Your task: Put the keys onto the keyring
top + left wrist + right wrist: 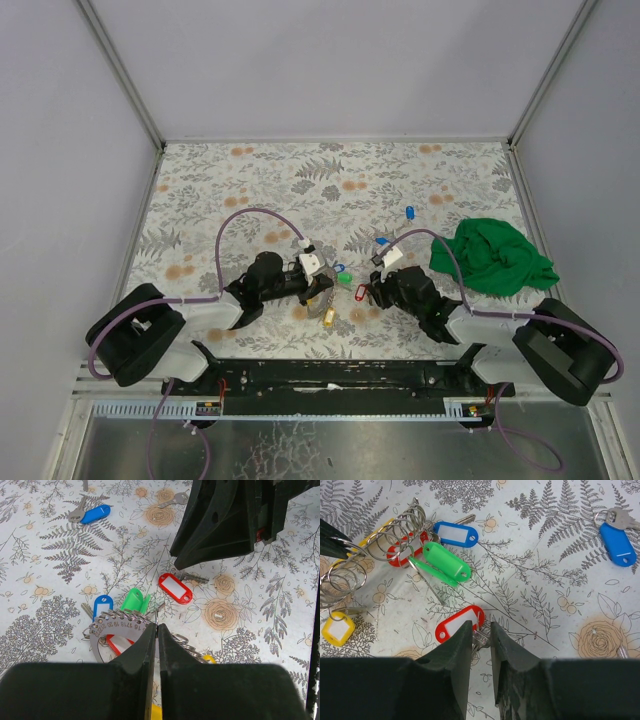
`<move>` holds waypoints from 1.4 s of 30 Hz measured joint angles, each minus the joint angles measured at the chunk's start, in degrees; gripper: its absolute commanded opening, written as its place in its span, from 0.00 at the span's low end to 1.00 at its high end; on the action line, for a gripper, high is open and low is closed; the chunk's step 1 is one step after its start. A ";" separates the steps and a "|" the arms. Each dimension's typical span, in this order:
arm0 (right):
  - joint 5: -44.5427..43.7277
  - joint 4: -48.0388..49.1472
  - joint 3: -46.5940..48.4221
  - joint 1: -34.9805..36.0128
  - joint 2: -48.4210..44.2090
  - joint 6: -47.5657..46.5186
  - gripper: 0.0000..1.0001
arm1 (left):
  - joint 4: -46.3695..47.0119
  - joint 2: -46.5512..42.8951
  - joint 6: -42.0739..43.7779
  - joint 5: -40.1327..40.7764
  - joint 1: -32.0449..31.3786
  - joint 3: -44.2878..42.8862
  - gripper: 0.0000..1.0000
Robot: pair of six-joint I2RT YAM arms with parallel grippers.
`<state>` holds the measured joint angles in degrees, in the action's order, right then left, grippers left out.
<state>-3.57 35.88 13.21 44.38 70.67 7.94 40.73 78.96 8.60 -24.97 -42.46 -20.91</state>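
Two grippers are parked close together over the near middle of the table [250,170], which is covered in a fern-and-flower print. The left gripper [156,629] is closed right down, and the keyring [116,626] is pinched by its edge between the fingertips. Whether the ring is resting on the surface or lifted a touch can't be told. It's a bundle of silvery wire loops with a grey numbered strip, and a green tag [445,560], a blue tag [455,533] and a yellow tag [337,629] are among the ones hung off it.

The red key [456,623] is lying flat on the table just right of the keyring, not attached to it. The right gripper [480,630] is set down over it with the jaws only a narrow gap apart, and the key's metal end is on the table below the fingertips. It's not being squeezed yet.

A blue key [382,241] is left just beyond the right gripper, and a second blue key [408,212] is farther back. A crumpled green cloth [492,255] is bunched up at the right side.
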 measured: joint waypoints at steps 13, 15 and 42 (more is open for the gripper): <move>0.24 5.79 -0.39 0.00 6.80 0.02 0.19 | 0.00 0.00 0.00 0.02 -0.04 0.00 0.00; 0.26 6.19 -0.39 0.00 7.78 0.02 0.18 | 0.00 0.00 0.00 0.02 -0.07 0.00 0.00; 3.37 2.43 2.43 0.07 6.62 -3.26 0.00 | 0.00 0.00 0.07 0.13 -0.26 0.00 0.00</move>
<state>-0.21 38.30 15.64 44.45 77.30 4.69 40.73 78.96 8.67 -24.84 -42.72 -20.91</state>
